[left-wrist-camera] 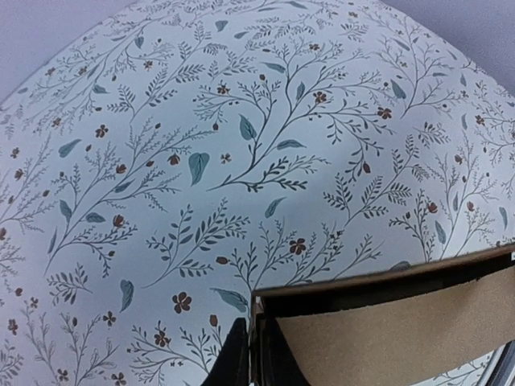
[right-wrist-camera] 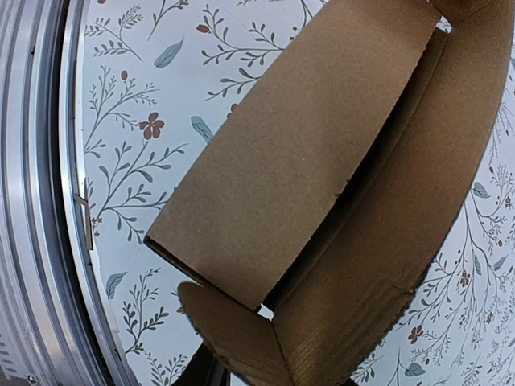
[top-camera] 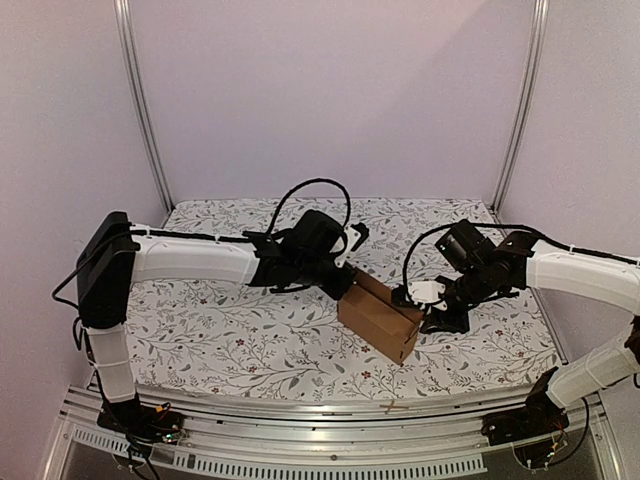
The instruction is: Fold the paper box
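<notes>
Paper box (top-camera: 380,318): plain brown matte cardboard, long rectangular carton, one side open, end flap loose. Lies mid worktop (top-camera: 220,335), on floral-print cover. My left end effector (left-wrist-camera: 251,360) together, pinching thin box wall at left end. My right end effector (top-camera: 428,302) at box's right end; fingers mostly cut off, can't tell grip.

Soft even light; the paper box (top-camera: 380,318) casts faint shadow; wrist views bow.
</notes>
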Tool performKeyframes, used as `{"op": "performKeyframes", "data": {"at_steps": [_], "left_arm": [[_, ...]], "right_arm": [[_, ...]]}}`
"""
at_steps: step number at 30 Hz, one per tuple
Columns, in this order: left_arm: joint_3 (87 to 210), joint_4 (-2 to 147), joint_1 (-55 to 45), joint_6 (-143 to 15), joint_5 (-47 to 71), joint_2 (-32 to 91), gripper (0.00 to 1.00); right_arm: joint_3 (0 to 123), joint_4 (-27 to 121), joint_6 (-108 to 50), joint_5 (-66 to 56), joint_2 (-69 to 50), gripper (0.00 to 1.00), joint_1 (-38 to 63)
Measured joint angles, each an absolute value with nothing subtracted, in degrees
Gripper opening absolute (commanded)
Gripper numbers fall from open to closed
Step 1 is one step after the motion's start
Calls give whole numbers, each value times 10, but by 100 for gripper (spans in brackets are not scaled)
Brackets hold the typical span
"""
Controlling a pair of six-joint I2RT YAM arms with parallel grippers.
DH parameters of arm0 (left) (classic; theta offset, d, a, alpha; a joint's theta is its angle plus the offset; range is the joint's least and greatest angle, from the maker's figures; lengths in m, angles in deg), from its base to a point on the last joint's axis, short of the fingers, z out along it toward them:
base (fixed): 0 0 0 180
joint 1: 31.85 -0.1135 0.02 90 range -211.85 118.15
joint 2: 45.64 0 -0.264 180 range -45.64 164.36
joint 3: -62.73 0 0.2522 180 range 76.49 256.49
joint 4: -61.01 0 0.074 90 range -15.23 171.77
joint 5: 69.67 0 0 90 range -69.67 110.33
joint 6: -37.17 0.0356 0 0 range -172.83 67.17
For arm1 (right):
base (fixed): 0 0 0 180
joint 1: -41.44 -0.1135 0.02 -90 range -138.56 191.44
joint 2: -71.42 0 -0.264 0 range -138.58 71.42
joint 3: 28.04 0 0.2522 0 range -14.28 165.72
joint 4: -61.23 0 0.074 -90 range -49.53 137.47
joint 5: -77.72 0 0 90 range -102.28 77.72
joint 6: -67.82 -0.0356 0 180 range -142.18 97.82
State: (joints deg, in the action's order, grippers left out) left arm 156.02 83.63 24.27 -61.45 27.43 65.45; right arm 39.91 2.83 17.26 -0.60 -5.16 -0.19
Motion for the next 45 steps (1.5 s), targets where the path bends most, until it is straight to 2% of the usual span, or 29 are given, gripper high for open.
{"op": "performKeyframes", "data": {"at_steps": [4,9,13,18,20,24,28,34,45], "left_arm": [[1569,896,238,-626,264,654,21],[1576,940,227,-650,245,654,23],[1579,950,225,-656,239,654,30],[1564,953,225,-662,241,630,32],[1540,948,225,-662,246,599,30],[1504,942,225,-668,253,543,16],[1433,922,225,-699,248,494,8],[1328,896,225,-748,224,495,8],[1365,817,229,-778,203,567,8]], "right_arm": [[399,28,173,-6,-52,27,-2],[399,25,173,-6,-52,27,-2],[399,24,173,-5,-52,27,-2],[401,22,173,4,-52,28,-2],[403,20,173,10,-53,27,-2],[413,12,173,26,-62,28,-2],[419,8,173,43,-64,28,-2],[436,-8,180,72,-76,28,-4],[541,-20,204,104,-181,30,-70]]}}
